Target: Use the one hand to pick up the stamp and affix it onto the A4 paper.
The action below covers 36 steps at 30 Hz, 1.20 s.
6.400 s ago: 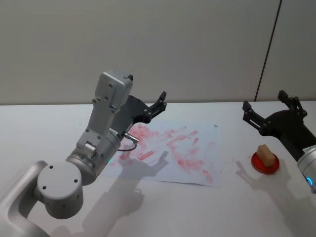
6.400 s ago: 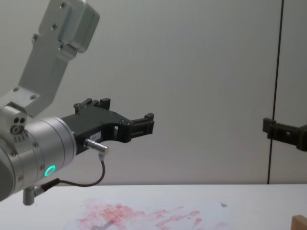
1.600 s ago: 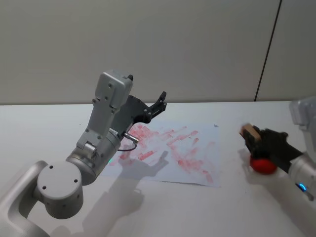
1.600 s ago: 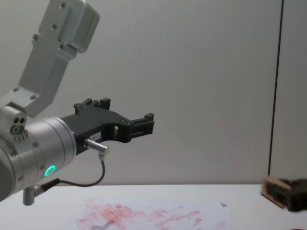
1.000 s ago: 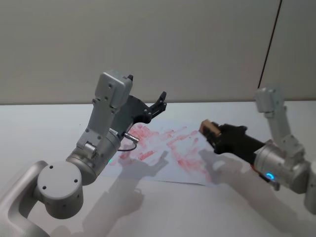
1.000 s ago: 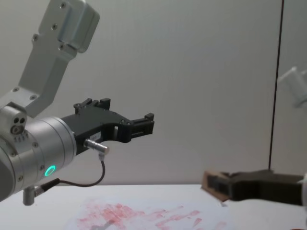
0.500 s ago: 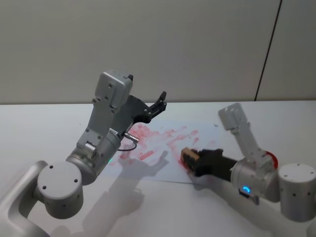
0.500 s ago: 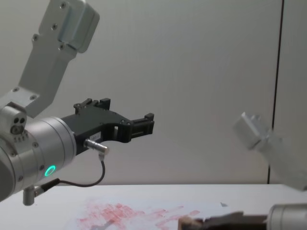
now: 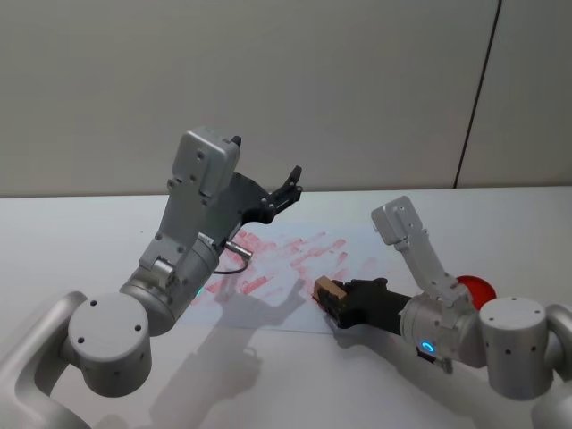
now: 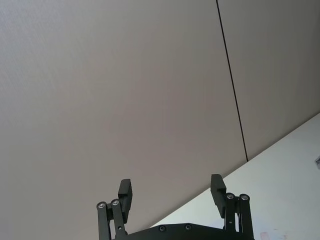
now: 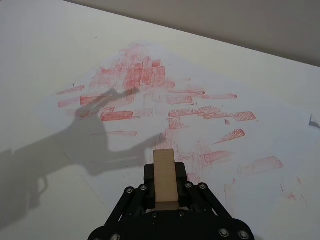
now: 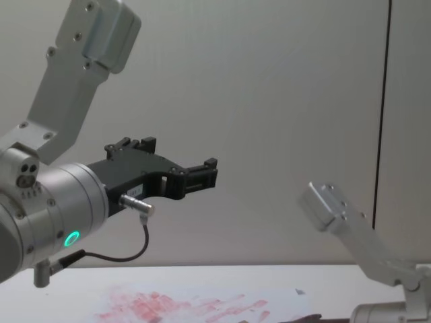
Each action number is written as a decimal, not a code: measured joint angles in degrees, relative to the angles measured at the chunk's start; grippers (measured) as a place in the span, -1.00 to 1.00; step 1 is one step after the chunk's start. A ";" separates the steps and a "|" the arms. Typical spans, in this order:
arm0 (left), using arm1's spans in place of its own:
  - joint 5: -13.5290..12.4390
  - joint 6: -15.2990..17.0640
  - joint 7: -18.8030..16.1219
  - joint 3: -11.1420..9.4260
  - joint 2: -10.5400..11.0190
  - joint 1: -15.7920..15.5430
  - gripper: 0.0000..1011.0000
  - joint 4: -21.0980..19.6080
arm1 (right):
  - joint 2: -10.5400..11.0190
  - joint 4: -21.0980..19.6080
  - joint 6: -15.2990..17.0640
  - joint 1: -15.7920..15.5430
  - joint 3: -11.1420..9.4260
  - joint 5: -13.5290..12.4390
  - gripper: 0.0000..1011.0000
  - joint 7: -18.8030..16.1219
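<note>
Blocky wooden stamp (image 9: 329, 290) clenched in right pincer (image 9: 333, 300).
Over smeared A4 paper (image 9: 277, 259), near its front edge; left pincer (image 10: 170, 186) raised, spread.

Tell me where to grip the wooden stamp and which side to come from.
Grip the stamp across its two long flat sides, near the back end, coming in from behind along its length. The right tool holds it that way, shut on it over the paper: the parallel sides suit a pinch and the front end is left free. The left tool hangs open, raised.
</note>
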<state>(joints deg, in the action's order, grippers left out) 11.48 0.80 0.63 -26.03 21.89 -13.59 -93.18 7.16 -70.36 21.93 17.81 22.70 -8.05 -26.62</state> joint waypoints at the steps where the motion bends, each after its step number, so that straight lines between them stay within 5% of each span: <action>1: 0.00 0.00 0.00 0.00 0.00 0.00 0.98 0.00 | -0.06 0.12 0.00 0.04 0.03 0.00 -0.56 0.02; 12: 0.00 0.00 0.00 0.00 0.00 0.00 0.98 0.00 | -0.32 0.04 -1.69 0.24 0.04 -1.51 -0.56 0.58; 20: 0.00 -0.01 0.00 0.00 0.00 0.00 0.98 0.00 | 0.55 -5.45 -2.80 0.23 -1.61 -5.45 -0.56 1.63; 36: 0.00 -0.01 0.00 0.00 0.00 0.00 0.98 0.00 | 7.96 -18.09 -0.63 -4.44 -8.02 -13.04 -0.56 6.19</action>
<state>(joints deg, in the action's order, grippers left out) 11.48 0.79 0.62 -26.02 21.89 -13.59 -93.18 15.12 -88.45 21.30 13.36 14.68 -21.09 -20.43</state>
